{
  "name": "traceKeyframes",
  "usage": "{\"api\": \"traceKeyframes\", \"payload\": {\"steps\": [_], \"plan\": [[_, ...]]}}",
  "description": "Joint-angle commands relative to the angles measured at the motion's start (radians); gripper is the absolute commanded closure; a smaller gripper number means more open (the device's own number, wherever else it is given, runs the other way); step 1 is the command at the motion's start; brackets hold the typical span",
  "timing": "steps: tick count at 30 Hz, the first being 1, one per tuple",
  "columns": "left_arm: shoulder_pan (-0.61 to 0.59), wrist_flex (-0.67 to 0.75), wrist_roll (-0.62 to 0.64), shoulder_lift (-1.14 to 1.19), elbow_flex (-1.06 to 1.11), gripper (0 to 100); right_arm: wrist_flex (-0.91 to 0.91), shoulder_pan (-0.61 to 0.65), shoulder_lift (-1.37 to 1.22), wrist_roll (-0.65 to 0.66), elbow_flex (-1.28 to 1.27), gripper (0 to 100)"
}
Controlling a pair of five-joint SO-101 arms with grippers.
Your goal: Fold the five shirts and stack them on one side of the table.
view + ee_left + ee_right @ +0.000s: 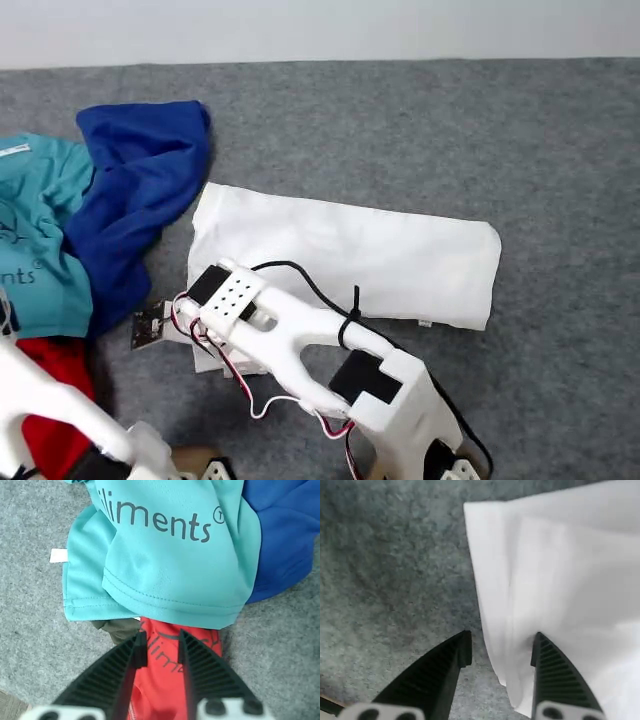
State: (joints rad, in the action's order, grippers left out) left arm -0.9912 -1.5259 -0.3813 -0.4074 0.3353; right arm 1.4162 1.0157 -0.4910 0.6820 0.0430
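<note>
High view: the white shirt (400, 260) lies flat in the middle of the grey bench (560, 150), already folded into a long strip. The other shirts are in a loose heap at one end: the teal shirt is draped over the blue shirt, and the red shirt (50, 390) sits below them. The right arm (300, 335) reaches to the white shirt's end nearest the heap, and the left arm (45, 395) sits over the red one.

Left wrist view: the left hand (160, 642) hangs well above the red shirt with its jaws only a little apart, holding nothing. Some olive fabric (117, 629) peeks out from under the teal hem, maybe the fifth shirt, but I can't tell.

Right wrist view: the right hand (501, 647) is part open and empty, straddling the white shirt's edge. One jaw is over bare bench and the other is over cloth.

What I'd worry about: there are several layers at that edge. If the jaws close too shallow, they'll likely catch only the top layer, and lifting would then peel the fold open. The bench surface looks fuzzy, so I reckon the lower jaw could drag and bunch the shirt instead of sliding under it. The left hand is high enough over the red shirt to clear it if it moves sideways.
</note>
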Motion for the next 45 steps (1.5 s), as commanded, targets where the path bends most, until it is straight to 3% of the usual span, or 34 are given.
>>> {"api": "traceKeyframes", "payload": {"steps": [1, 11, 17, 28, 38, 45], "plan": [[0.008, 0.000, -0.006, -0.037, -0.004, 89, -0.008, 0.015, -0.042, 0.006, 0.023, 79.0], [0.008, 0.031, -0.008, -0.037, 0.008, 89, -0.010, 0.013, -0.110, 0.006, 0.064, 80.5], [0.008, 0.041, -0.009, -0.037, 0.018, 89, 0.001, 0.015, -0.130, 0.006, 0.095, 98.8], [0.008, 0.041, -0.009, -0.037, 0.018, 89, 0.018, -0.033, -0.119, 0.006, 0.110, 99.0], [0.008, 0.041, -0.009, -0.038, 0.016, 89, 0.206, -0.162, -0.128, 0.008, 0.419, 99.0], [0.008, 0.038, -0.009, -0.038, 0.016, 89, 0.196, -0.223, -0.131, 0.006, 0.473, 99.0]]}}
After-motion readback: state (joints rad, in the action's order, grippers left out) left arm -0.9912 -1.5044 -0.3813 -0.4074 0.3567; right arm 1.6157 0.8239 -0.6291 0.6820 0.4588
